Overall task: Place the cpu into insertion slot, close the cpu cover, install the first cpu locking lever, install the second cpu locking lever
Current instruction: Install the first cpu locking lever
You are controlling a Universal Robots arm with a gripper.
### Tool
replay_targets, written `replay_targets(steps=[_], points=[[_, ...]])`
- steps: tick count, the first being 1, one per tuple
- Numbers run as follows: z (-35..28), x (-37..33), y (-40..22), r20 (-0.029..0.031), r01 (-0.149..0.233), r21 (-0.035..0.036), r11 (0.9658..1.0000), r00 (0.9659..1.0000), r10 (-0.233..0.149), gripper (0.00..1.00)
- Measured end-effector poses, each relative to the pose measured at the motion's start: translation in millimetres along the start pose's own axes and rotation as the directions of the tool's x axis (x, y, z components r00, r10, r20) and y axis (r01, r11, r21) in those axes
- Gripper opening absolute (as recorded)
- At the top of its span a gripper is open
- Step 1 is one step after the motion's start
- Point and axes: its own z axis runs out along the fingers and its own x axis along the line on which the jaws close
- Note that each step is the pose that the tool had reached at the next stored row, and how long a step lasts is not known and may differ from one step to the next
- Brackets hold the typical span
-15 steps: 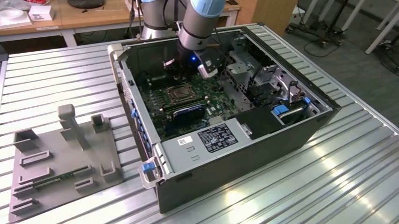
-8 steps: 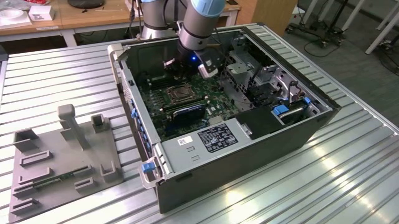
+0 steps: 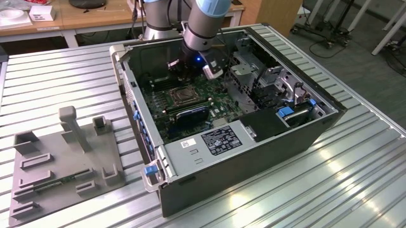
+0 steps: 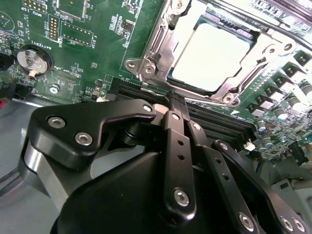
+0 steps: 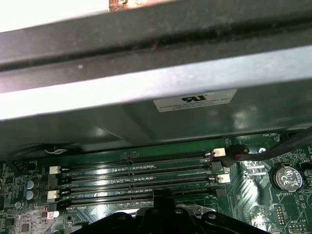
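Note:
In the second wrist view the pale square cpu (image 4: 209, 53) lies in the insertion slot, and the silvery cpu cover (image 4: 158, 46) is folded down around it as a frame. In the exterior view the insertion slot (image 3: 182, 96) sits mid-board inside the open computer case. My gripper (image 4: 175, 100) is shut with nothing between its fingers. Its tip hovers over the black memory slots (image 4: 219, 124) just beside the cover's edge. It is also seen low over the board in the first wrist view, where the gripper (image 5: 163, 202) points at the memory slots (image 5: 136, 170). A thin metal lever (image 4: 253, 73) runs along one side of the frame.
The case wall (image 5: 161, 92) rises close behind the memory slots. A coin battery (image 4: 33, 59) and small capacitors (image 4: 270, 141) stand on the green board. Drive bays and cables (image 3: 273, 85) fill the case at the exterior view's right. A grey fixture (image 3: 63, 156) sits on the table at the exterior view's left.

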Motion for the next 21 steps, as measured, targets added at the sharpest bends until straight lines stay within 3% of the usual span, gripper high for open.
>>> replay_targets(steps=[10,17,21], points=[[-0.4,-2.8,0.4,0.0000,0.000,0.0001,1.0000,1.0000,0.000,0.11],[-7.2,-2.0,2.2,-0.0001,0.000,0.0000,1.0000,1.0000,0.000,0.11],[-7.5,-2.0,2.3,0.0000,0.000,-0.0002,1.0000,1.0000,0.000,0.11]])
